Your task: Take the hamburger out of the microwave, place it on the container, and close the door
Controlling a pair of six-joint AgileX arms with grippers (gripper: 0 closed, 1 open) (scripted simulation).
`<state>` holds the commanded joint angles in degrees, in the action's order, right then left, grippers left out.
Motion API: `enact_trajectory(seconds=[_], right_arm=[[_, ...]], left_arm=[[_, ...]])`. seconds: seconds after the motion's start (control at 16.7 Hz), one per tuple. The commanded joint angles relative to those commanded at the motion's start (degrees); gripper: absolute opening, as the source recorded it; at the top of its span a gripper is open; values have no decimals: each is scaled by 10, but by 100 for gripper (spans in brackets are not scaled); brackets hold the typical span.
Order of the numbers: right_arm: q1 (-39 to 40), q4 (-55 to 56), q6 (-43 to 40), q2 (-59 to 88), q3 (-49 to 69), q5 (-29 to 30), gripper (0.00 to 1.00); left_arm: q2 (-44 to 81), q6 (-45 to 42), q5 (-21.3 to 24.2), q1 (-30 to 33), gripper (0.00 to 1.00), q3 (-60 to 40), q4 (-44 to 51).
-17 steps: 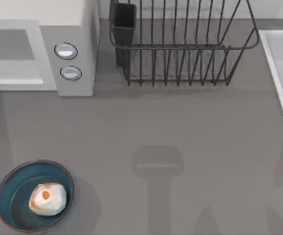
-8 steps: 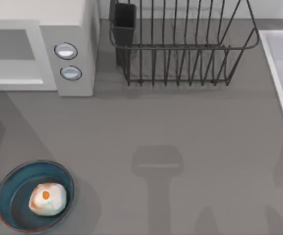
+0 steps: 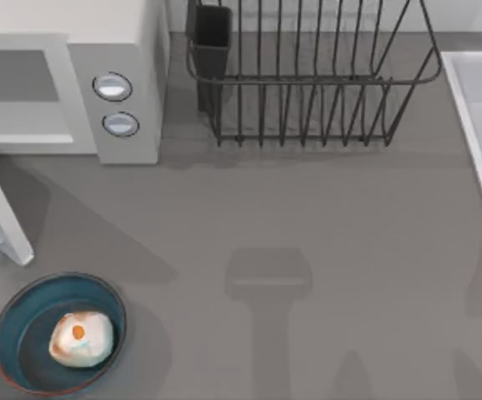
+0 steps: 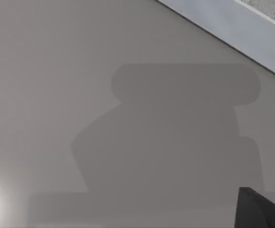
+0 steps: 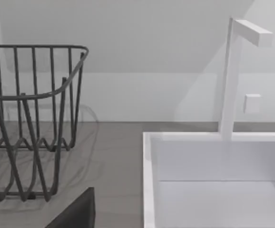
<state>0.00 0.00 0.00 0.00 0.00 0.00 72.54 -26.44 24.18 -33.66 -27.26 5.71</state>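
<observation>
Since the hamburger (image 3: 81, 339) already lies inside the container (image 3: 6, 329), what is left, as I judge it, is the door. From above, the door (image 3: 1, 208) stands out from the front of the microwave (image 3: 128, 83) as a white panel seen nearly edge-on. It slants across the table (image 3: 333, 217) at the far left, and its free end stops just short of the container's rim. The cavity behind it therefore looks uncovered, though only part of its inside shows from this height. A black dish rack (image 3: 308, 83) stands beside the microwave, and a white sink (image 3: 479, 117) runs along the right edge.

In the left wrist view, bare table lies below the left gripper, crossed by a blocky shadow (image 4: 175, 133). A dark wedge (image 4: 263, 211) in one corner is probably part of that gripper. Whether it is wide or narrow I cannot tell, and the door is near it, with no hamburger in view.

In the right wrist view, the rack and the sink with its tap (image 5: 230, 76) lie ahead of the right gripper, which is well away from the task's things. Its spread cannot be told either from the dark sliver (image 5: 75, 213) at the edge.

The next move calls for a push on the door's outer face near its free end, swinging it toward the cavity until it sits flush, without brushing the container.
</observation>
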Motion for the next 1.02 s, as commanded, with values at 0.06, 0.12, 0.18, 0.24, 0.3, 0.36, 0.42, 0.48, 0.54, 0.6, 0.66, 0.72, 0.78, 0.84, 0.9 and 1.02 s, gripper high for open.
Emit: enact_trajectory(seconds=[0.06,0.12,0.18,0.24,0.3,0.36,0.42,0.48,0.54,0.6,0.66,0.72,0.78,0.84,0.9,1.02], right_arm=[[0,0,0,0,0,0,100],[0,0,0,0,0,0,100],[0,0,0,0,0,0,100],[0,0,0,0,0,0,100],[0,0,0,0,0,0,100],[0,0,0,0,0,0,100],[0,0,0,0,0,0,100],[0,0,0,0,0,0,100],[0,0,0,0,0,0,100],[0,0,0,0,0,0,100],[0,0,0,0,0,0,100],[0,0,0,0,0,0,100],[0,0,0,0,0,0,100],[0,0,0,0,0,0,100],[0,0,0,0,0,0,100],[0,0,0,0,0,0,100]], left_arm=[[-4,4,-3,4,0,4,-2],[-4,4,-4,4,0,4,-2],[-4,4,-4,4,0,4,-2],[-2,4,-1,2,0,3,-1],[-3,6,-2,4,0,4,-1],[-6,12,-8,11,0,6,-1],[-11,24,-18,24,0,9,-2],[-19,39,-32,43,0,14,-2],[-28,58,-49,68,0,20,-4],[-39,79,-67,98,0,27,-5],[-50,102,-87,132,0,34,-6],[-63,126,-108,168,0,42,-7],[-76,150,-129,202,0,50,-9],[-88,173,-149,232,0,57,-10],[-99,193,-167,257,0,64,-11],[-116,222,-193,288,0,74,-13]])
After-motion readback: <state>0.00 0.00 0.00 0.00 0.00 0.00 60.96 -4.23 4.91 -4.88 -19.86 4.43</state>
